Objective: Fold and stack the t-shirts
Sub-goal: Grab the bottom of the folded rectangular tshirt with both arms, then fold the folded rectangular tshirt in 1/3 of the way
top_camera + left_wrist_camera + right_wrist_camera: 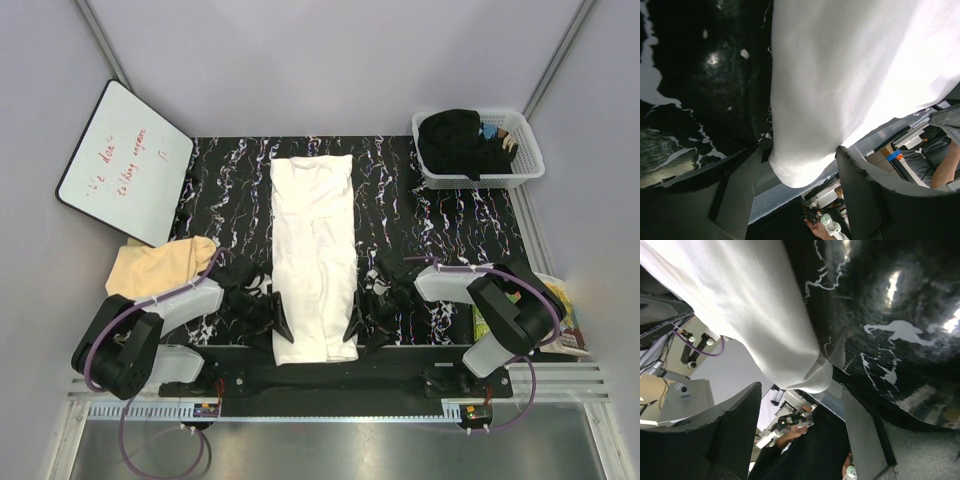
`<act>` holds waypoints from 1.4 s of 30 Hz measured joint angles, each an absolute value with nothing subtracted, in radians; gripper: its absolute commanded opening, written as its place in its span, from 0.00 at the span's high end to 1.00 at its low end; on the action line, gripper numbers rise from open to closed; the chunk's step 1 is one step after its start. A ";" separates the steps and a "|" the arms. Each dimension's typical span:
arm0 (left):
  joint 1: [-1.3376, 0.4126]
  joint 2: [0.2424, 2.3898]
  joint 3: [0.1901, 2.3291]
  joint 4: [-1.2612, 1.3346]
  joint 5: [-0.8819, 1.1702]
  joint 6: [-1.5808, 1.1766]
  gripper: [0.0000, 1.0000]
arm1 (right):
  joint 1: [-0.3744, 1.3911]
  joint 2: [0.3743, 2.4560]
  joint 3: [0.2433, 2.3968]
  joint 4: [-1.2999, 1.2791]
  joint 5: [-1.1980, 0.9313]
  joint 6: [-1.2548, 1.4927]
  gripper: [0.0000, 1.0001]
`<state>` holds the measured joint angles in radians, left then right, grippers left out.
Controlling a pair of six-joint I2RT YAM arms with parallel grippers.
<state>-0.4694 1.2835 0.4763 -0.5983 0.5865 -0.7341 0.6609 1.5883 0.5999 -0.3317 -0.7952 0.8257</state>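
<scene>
The white t-shirt [314, 255] lies as a long narrow strip down the middle of the black marbled table, its near end overhanging the front edge; no print shows. My left gripper [282, 328] is open beside the strip's near-left corner, which hangs between its fingers in the left wrist view [795, 165]. My right gripper [353, 328] is open beside the near-right corner, seen in the right wrist view [812, 377]. The pale peach t-shirt [160, 266] lies crumpled at the table's left edge. No teal-blue shirt is clearly seen.
A white basket [530, 165] with dark clothes and a bit of blue stands at the back right. A whiteboard [125, 160] leans at the back left. A printed packet [560, 310] lies off the table's right side.
</scene>
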 measured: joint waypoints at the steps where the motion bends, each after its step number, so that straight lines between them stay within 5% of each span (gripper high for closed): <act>1: -0.474 1.290 0.476 -0.596 0.588 -0.735 0.36 | 0.662 1.589 0.600 -0.338 -0.789 0.814 0.28; 7: -0.492 1.325 0.478 -0.577 0.600 -0.735 0.53 | 0.704 1.626 0.620 -0.326 -0.754 0.808 0.30; 9: -0.495 1.334 0.482 -0.574 0.601 -0.737 0.65 | 0.737 1.653 0.630 -0.289 -0.757 0.827 0.40; 10: -0.495 1.339 0.485 -0.571 0.602 -0.736 0.82 | 0.756 1.666 0.637 -0.263 -0.759 0.833 0.47; 12: -0.496 1.349 0.490 -0.564 0.602 -0.735 0.99 | 0.788 1.691 0.646 -0.210 -0.752 0.838 0.73; 19: -0.498 1.357 0.513 -0.560 0.603 -0.731 1.00 | 0.804 1.691 0.647 -0.159 -0.743 0.822 1.00; 30: -0.499 1.283 0.696 -0.748 0.576 -0.693 1.00 | 0.812 1.579 0.740 -0.644 -0.699 0.812 1.00; 42: -0.443 1.425 0.976 -0.834 0.558 -0.632 1.00 | 0.614 1.745 1.260 -1.008 -0.531 0.546 0.98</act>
